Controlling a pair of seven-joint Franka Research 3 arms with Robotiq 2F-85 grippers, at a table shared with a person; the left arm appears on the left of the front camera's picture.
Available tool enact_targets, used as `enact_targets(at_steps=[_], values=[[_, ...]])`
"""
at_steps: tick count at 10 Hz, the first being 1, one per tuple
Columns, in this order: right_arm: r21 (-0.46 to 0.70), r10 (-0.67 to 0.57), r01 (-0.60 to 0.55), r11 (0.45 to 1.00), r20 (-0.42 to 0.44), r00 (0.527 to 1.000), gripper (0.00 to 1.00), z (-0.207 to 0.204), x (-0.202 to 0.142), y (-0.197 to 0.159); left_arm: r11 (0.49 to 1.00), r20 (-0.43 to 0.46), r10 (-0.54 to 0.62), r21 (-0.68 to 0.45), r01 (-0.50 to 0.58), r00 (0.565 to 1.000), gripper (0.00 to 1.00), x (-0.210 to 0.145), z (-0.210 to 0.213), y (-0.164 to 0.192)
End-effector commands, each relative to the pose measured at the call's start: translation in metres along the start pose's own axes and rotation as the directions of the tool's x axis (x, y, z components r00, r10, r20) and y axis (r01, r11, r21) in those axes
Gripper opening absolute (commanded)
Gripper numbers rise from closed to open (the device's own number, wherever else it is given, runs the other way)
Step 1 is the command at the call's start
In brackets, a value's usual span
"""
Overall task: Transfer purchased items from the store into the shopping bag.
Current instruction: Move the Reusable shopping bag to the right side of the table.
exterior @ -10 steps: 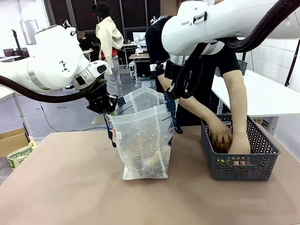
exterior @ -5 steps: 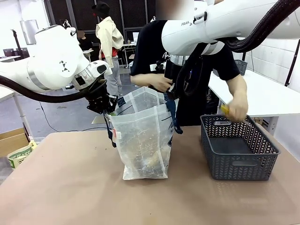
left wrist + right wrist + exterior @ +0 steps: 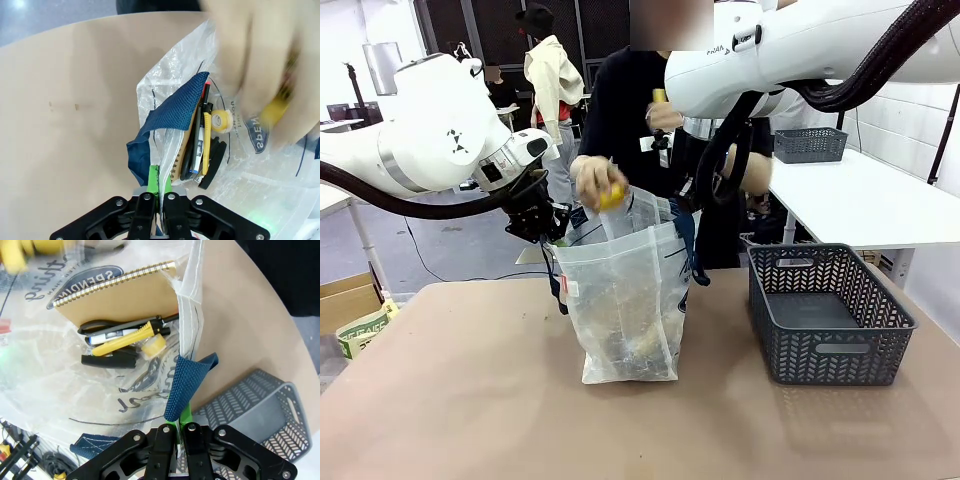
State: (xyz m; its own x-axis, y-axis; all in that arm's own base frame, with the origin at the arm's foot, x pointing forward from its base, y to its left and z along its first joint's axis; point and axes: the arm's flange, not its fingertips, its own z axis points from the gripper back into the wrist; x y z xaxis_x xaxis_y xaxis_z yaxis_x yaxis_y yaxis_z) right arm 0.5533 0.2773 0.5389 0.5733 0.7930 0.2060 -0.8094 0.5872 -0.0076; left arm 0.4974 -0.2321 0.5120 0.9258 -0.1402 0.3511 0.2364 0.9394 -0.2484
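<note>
Front view, left gripper (image 3: 544, 222): black fingers pinched tight on the left rim of the shopping bag (image 3: 625, 310), left of centre.
Bag: tall, crinkly translucent plastic, upright mid-frame on the smooth tan table (image 3: 450, 400), mouth held wide.
Person's hand (image 3: 592, 178): right over the bag's mouth, fingers wrapped round a small yellow item (image 3: 611, 197).
Right gripper (image 3: 686, 207): closed on the right rim beside the woven navy strap (image 3: 687, 250).
Basket (image 3: 835, 352): dark grey plastic with herringbone slots, right of frame, well apart from the bag, flat floor showing.
Left wrist view: green pads (image 3: 153, 177) nipping thin film and strap; hand and yellow item are a blur at upper right.
Right wrist view: down inside the bag lie a spiral-bound kraft notebook (image 3: 117, 295), black-handled scissors (image 3: 97, 327), a yellow cutter (image 3: 125, 341) and a pale tape roll (image 3: 152, 346). The front view gives these as murky shapes through the plastic.
</note>
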Motion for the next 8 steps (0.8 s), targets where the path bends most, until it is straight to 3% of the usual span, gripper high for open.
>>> enact_targets(at_steps=[1,8], values=[[0.000,-0.004,0.004,1.000,-0.001,1.000,0.00,-0.0006,-0.0005,-0.0003,1.000,0.004,0.001,0.000,-0.001,1.000,0.00,0.0001,0.0009,0.0007],[0.000,-0.004,0.004,1.000,-0.001,1.000,0.00,-0.0006,-0.0005,-0.0003,1.000,0.004,0.001,0.000,-0.001,1.000,0.00,0.0001,0.0009,0.0007]])
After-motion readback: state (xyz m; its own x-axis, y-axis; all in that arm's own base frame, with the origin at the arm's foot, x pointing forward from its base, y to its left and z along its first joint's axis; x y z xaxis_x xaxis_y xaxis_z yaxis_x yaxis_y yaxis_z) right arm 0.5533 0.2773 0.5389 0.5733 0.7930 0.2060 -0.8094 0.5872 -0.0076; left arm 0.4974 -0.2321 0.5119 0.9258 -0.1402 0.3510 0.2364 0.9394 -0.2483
